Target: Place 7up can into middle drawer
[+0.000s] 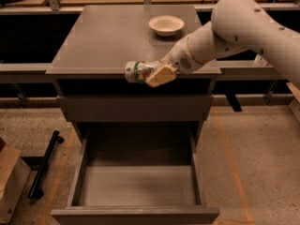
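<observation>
The 7up can [137, 71], green and white with a silver end, lies sideways in my gripper [152, 74] at the front edge of the grey cabinet top [108, 36]. The gripper is shut on the can, and its tan finger [160, 75] covers the can's right half. The white arm reaches in from the upper right. The middle drawer [138, 184] is pulled open below, with a flat grey floor and nothing in it. The can is held above and slightly behind the drawer's opening.
A cream-coloured round bowl [166, 25] stands at the back of the cabinet top. The upper plain drawer front [133, 108] is closed. A black bar [43, 165] and a cardboard box [9, 179] lie on the floor at the left. Grey shelving runs on both sides.
</observation>
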You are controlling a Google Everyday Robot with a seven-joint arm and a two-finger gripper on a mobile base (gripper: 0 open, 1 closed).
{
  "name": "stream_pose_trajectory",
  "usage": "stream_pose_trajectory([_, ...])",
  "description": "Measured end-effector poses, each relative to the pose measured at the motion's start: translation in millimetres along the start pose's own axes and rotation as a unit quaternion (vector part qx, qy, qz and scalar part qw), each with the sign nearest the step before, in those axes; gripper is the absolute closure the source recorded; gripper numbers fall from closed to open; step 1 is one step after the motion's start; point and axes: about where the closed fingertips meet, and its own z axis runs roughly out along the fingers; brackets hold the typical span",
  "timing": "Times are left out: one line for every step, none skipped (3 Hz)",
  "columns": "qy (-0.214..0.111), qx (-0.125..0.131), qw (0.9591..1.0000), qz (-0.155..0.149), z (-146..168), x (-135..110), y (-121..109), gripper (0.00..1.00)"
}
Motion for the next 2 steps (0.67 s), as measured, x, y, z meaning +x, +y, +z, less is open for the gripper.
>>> stream_pose_trajectory([-0.017,-0.044,0.9989,0.0,8.5,31.2,42.2,1.0])
stream_pose_trajectory([-0.019,-0.082,0.9961,0.025,27.9,81.7,76.8,1.0])
